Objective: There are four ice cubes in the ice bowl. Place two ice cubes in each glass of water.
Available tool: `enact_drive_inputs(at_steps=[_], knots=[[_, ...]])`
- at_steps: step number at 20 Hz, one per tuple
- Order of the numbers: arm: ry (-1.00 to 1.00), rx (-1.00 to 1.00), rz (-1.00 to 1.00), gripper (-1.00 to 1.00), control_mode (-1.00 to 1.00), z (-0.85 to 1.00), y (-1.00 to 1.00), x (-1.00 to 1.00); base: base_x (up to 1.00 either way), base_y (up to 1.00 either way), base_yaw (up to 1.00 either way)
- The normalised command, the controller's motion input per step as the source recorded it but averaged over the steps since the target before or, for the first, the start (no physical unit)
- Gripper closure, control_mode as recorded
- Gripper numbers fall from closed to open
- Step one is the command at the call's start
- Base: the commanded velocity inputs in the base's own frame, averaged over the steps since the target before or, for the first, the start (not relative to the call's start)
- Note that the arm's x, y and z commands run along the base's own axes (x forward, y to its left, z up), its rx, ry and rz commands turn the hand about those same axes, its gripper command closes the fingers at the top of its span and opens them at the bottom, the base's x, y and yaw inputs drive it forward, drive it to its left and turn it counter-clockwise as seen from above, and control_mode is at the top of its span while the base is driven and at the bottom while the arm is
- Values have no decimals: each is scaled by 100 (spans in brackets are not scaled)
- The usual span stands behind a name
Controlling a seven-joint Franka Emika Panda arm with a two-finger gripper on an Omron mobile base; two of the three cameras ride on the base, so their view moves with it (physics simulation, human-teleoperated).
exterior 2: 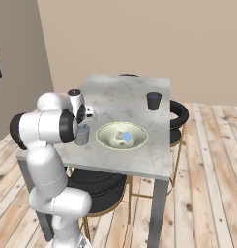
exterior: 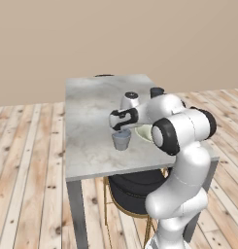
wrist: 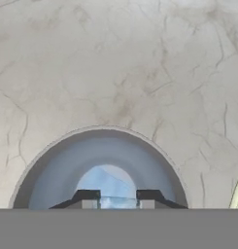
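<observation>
Hand view: jaws (wrist: 118, 200) point straight down into a glass of water (wrist: 100, 168), pinching a pale ice cube (wrist: 118, 202) between the tips.
Near glass: on the marble counter (exterior: 86, 121), at 9 o'clock of the ice bowl (exterior 2: 106, 141), just beside it.
Ice bowl: 2 ice cubes (exterior 2: 124, 137) lie inside.
Far glass (exterior 2: 154, 100): at 1 o'clock of the bowl, well apart.

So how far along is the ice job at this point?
Done: no dropped cube can be confirmed yet. In hand: the gripper holds an ice cube over the near glass. Left: at least two cubes lie in the ice bowl; the far glass awaits its pair.
</observation>
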Motion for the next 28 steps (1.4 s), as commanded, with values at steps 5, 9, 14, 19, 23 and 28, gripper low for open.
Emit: enact_drive_inputs(at_steps=[5,9,14,19,23,28], knots=[[0,-2,0,-100,-100,-10,14,19,0,0,0],[0,0,0,-100,-100,-9,3,14,0,0,0],[0,0,0,-100,-100,-4,0,4,0,0,0],[0,0,0,100,-100,0,1,0,0,0,0],[0,0,0,100,-100,0,0,-2,0,0,0],[-10,0,0,100,-100,20,-1,-29,0,0,0]])
